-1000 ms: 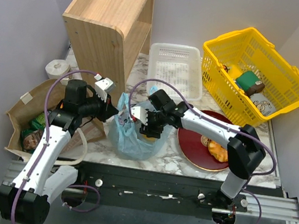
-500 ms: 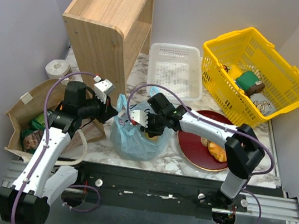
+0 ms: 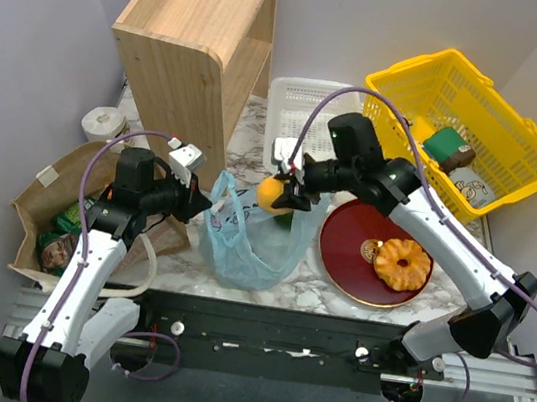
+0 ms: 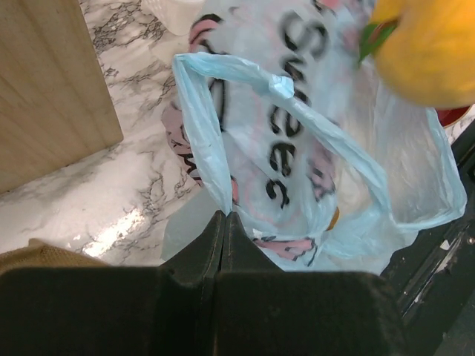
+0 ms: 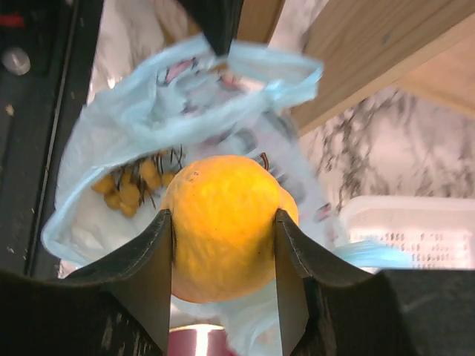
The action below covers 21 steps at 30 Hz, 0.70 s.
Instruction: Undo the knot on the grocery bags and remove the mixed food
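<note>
At the left, a paper bag (image 3: 49, 214) stands open. Our left gripper (image 4: 225, 221) is pinched together on a handle loop (image 4: 297, 122) of the blue plastic bag (image 3: 241, 248), whose mouth stands open. Just above the mouth, our right gripper (image 5: 223, 222) is clamped on the orange (image 3: 270, 194). Farther right, a ring pastry (image 3: 402, 263) sits on the red plate (image 3: 341, 257).

Mouth of blue bag (image 3: 242, 243) gaping, orange (image 3: 272, 193) hanging just above it, wooden shelf (image 3: 184, 57) close behind — red plate (image 3: 348, 243) just beside
</note>
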Available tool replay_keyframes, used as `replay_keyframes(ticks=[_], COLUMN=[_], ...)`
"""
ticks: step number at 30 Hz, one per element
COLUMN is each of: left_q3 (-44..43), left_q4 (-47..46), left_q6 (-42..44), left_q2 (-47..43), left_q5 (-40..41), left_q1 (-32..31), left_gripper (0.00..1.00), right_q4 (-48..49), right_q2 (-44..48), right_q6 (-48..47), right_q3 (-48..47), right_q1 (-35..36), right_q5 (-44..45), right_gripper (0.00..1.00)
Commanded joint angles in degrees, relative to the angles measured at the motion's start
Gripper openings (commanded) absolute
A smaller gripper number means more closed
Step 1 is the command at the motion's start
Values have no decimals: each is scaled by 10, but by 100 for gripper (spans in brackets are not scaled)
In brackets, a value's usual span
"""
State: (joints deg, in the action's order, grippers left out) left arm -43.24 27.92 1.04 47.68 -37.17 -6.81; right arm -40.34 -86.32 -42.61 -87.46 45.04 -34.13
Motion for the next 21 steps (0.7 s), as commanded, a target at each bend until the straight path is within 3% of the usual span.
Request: replay_keyframes(ticks=[1, 6, 14, 17, 21], left_q3=[-3, -11, -31, -30, -30], left_q4=[9, 24, 35, 41, 50], left_q6=[10, 21, 29, 28, 28], left_q2=[1, 7, 14, 14, 11], left_q5=[-16, -12, -7, -10, -10], left_q1=[4, 5, 19, 24, 28], left_gripper=[0, 0, 0, 0, 0], right_q4=[-13, 85, 206, 208, 189], right_q2=[-7, -54, -191, -281, -395], right_q6=[84, 236, 239, 234, 197], right_q3=[-48, -141, -197, -256, -355], right_q1=[-31, -110, -147, -167, -196], right_q5=[-103, -130, 269, 326, 336], right_gripper=[2, 0, 0, 1, 0])
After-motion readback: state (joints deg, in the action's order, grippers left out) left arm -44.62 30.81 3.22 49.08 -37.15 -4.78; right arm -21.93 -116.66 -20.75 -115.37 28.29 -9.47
